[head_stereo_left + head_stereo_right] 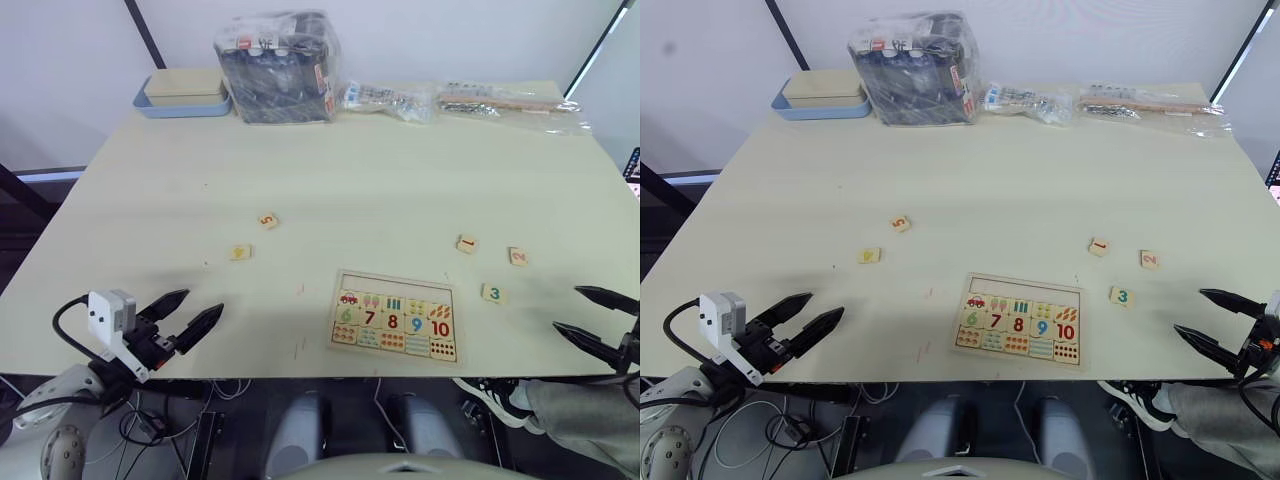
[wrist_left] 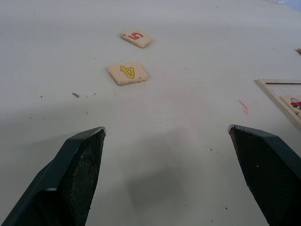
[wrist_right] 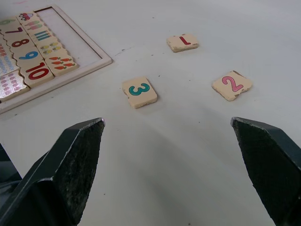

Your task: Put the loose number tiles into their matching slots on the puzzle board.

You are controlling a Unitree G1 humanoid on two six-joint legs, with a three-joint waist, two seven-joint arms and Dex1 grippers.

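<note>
Board [image 1: 394, 317] near table's [image 1: 360, 170] front edge, top row empty. Tiles 5 [image 1: 267, 221], 4 [image 1: 240, 252] left of it; 1 [image 1: 467, 244], 2 [image 1: 517, 256], 3 [image 1: 492, 293] right. Left gripper [image 1: 193, 314], right gripper [image 1: 590, 313] both spread, holding nothing. Blue tray [image 1: 180, 104], wrapped bundle [image 1: 278, 68], bags [image 1: 400, 100] along far edge. Wrist views make digits readable.

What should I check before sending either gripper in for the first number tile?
1. Left gripper open and holding nothing: ok.
2. Right gripper open and holding nothing: ok.
3. All five tiles lie loose on the table: ok. 5 tile and 4 tile are left of the puzzle board; 1 tile, 2 tile and 3 tile are to its right.
4. Top row of slots unfilled: ok.
5. Tiles apart from each other, with room for fingers: ok.
6. Tiles squared to the slots: not ok; several lie turned.
</note>
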